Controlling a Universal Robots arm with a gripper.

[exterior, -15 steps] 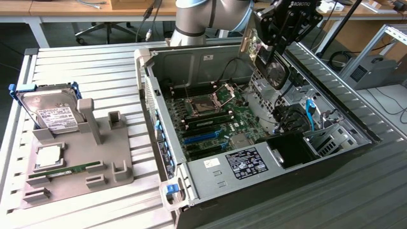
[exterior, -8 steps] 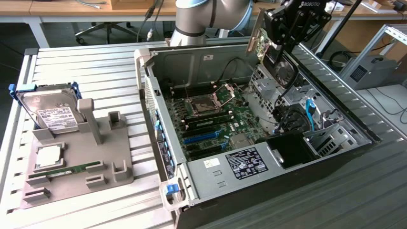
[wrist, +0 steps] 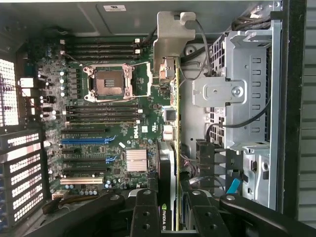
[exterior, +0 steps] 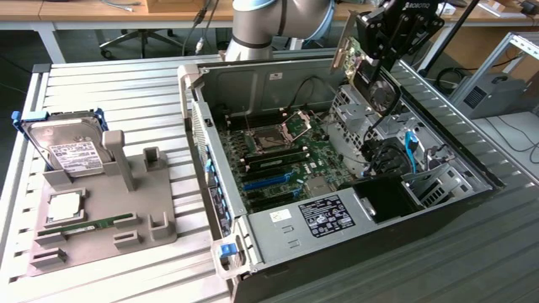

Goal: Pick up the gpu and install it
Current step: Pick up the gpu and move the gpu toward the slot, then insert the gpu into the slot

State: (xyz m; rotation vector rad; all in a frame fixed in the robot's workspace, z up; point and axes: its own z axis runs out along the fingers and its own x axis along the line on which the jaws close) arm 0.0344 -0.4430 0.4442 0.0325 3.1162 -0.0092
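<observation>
While the gripper (exterior: 379, 66) hangs in the upper right of the exterior view, its jaws pinch the green card (exterior: 352, 53), which stands on edge above the open computer case (exterior: 252, 79) and its big board (exterior: 282, 161).

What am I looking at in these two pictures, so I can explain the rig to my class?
The grey column is a robot arm ending in a black gripper. One picture comes from a camera off to the side; the other from a camera on the arm's wrist, looking into an open computer case. The gripper is closed on the gpu, a green card with a metal bracket, held above the case. On the slatted table, at the exterior view's left, a grey holder carries a hard drive and a memory stick.
</observation>
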